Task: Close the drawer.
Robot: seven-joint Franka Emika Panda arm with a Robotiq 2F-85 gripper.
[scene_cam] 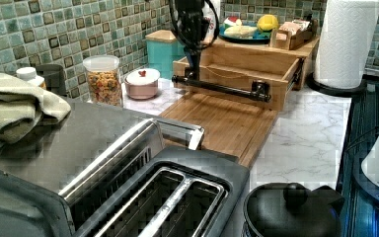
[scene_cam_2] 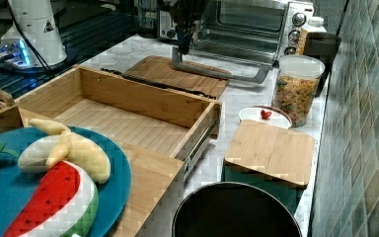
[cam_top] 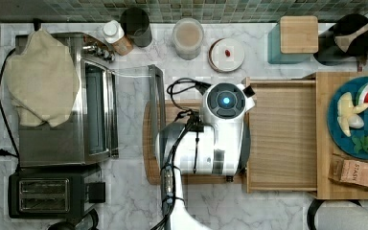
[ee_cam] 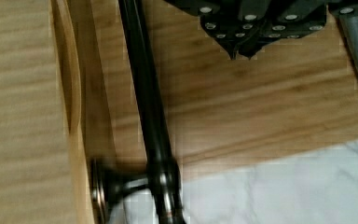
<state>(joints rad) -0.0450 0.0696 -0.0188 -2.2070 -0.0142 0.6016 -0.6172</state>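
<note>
Drawer pulled out wide from its wooden cabinet, overhanging the marble worktop; light grained wood, black bar handle. Gripper beside the handle, fingertips pinched together, gripping nothing.

I'm working in a kitchen: a marble counter under a green tiled backsplash, with a toaster oven, toaster, kettle and paper towels.

Even, fairly bright indoor light in the top view, soft shadows on the marble bench; left view dimmer, glare on toaster oven metal; blocky compression throughout; wrist view blurred, drawer handle soft-edged; blue glow on arm.
</note>
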